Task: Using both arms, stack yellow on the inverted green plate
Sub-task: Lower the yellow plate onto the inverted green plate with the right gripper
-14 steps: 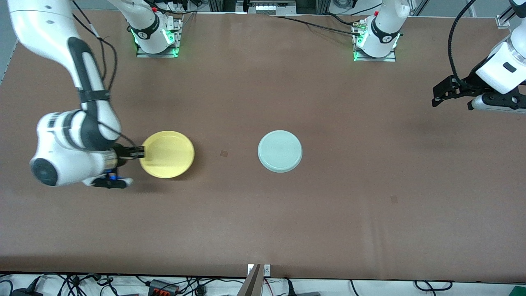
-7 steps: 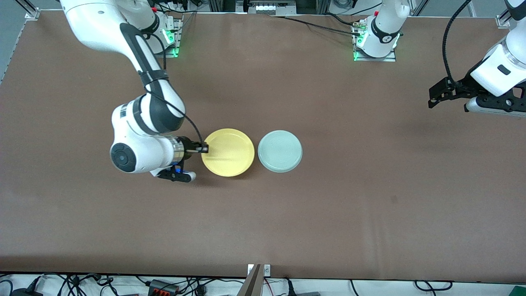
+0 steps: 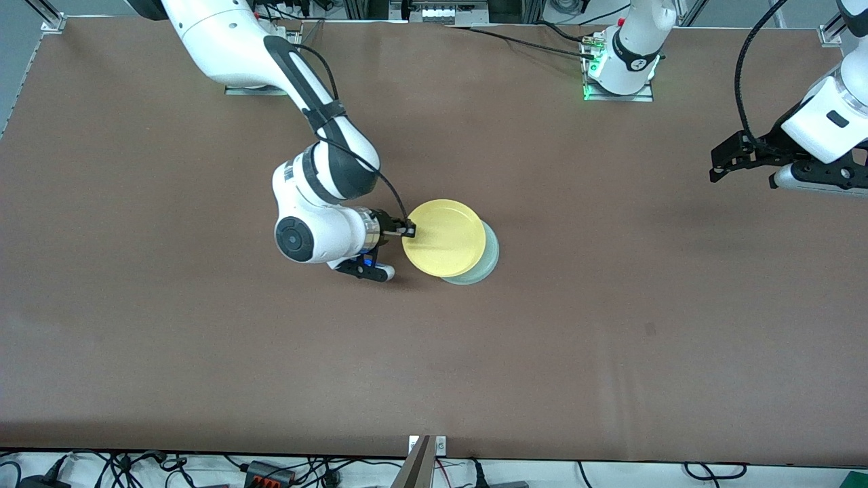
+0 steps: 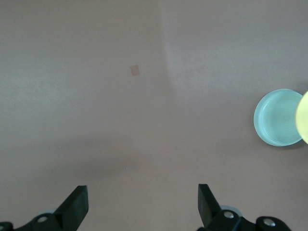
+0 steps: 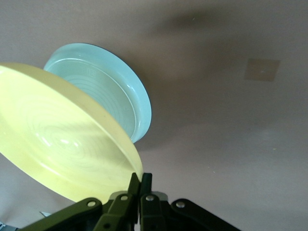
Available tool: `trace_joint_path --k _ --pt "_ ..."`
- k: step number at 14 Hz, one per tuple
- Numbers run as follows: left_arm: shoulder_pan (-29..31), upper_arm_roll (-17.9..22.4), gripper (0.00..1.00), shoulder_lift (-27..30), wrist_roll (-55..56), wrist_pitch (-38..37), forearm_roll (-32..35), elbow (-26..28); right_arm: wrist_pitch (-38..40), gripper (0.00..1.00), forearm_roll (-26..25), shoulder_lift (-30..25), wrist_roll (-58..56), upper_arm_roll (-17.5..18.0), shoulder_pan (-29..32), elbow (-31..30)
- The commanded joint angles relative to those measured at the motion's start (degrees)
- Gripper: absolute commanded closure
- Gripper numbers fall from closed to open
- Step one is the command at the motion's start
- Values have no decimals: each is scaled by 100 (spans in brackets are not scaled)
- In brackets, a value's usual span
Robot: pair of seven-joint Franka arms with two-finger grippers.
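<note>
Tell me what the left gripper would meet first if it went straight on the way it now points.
Likely only the bare table. The left gripper, open, hangs over the left arm's end of the table; its wrist view shows plain tabletop ahead, with the green plate well off to one side. Depth is uncertain.

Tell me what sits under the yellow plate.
Under the yellow plate, held at its rim by the shut right gripper, lies the inverted green plate. Only its edge toward the left arm's end shows; the rest is covered.

Yellow plate (image 3: 444, 238) above inverted green plate (image 3: 489, 261)
</note>
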State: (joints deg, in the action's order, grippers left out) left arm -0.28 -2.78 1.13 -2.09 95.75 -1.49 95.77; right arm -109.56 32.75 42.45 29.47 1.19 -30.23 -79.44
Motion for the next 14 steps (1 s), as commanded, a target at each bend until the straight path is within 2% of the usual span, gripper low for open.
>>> trace_joint_path --k 1,5,9,14 --pt "1 -3 0 -105 -90 -162 17 -225 -187 100 135 289 68 -5 -62 139" --pt "1 -3 0 -96 -98 -224 17 -225 -302 100 135 387 77 -5 -256 139" --pt "19 -3 0 -96 -99 -233 17 -225 -601 100 135 545 68 4 -256 139" --pt "36 5 0 -87 -125 -321 17 -225 -610 100 144 606 77 4 -265 157"
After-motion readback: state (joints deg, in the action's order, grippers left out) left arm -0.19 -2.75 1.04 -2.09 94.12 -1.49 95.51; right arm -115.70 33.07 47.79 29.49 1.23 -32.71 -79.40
